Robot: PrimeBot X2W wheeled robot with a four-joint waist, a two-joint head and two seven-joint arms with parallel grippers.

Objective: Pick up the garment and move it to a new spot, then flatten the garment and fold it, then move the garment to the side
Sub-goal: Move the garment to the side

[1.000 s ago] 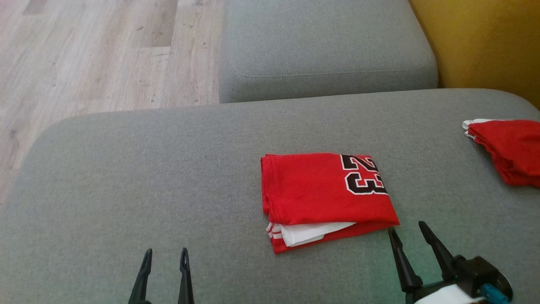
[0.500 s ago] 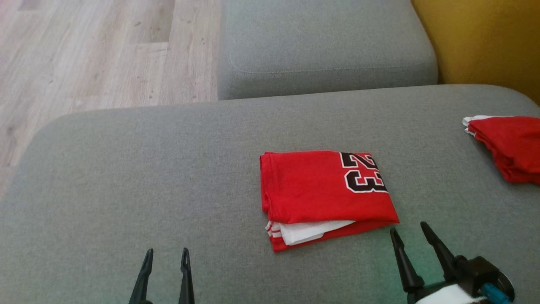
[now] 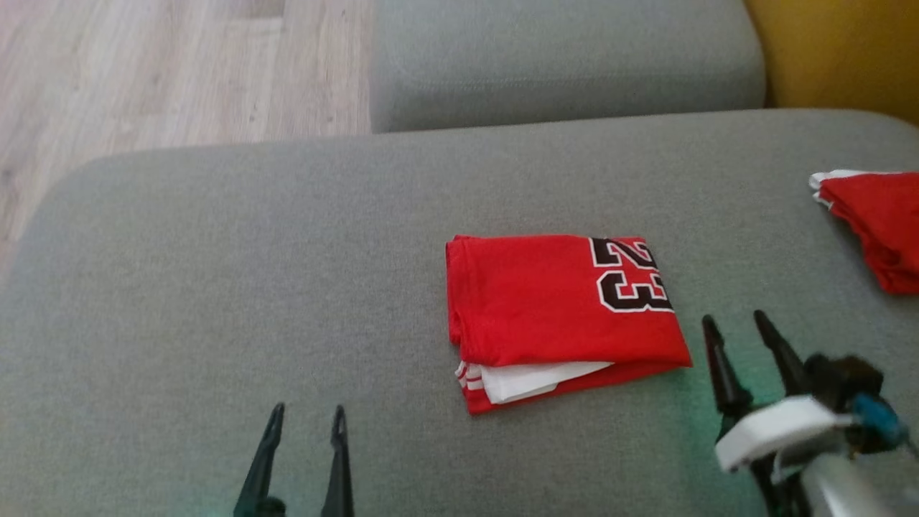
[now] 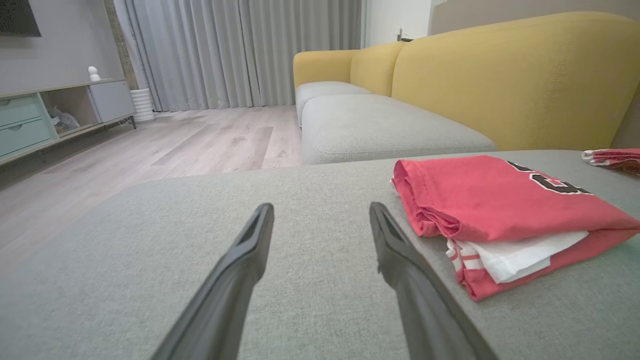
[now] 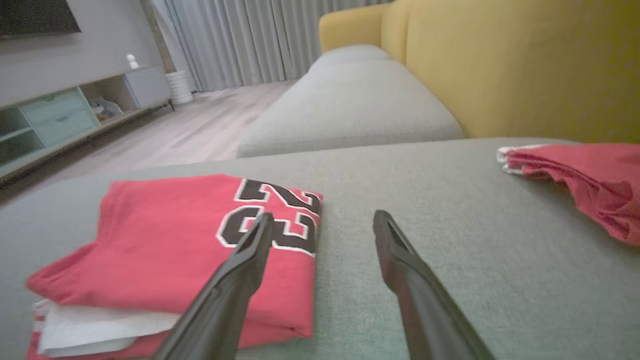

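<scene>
Folded, awaiting the move aside.
From the head: finds the garment (image 3: 560, 309) folded mid-cushion (image 3: 215, 287), right gripper (image 3: 734, 317) spread wide just beside its near corner, placed for a lift. From the left wrist: shows the left gripper (image 4: 321, 207) wide, empty, kept clear. From the right wrist, somewhat blurred: catches another red garment (image 5: 575, 175) well apart, perhaps marking the side spot.

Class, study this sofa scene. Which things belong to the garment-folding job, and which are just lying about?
Belong to the job:
- folded red number 23 jersey
- left gripper, open
- right gripper, open
- grey seat cushion under the jersey

Just lying about:
- second red garment at the cushion's right edge
- yellow sofa back
- low cabinet
- grey curtains
</scene>
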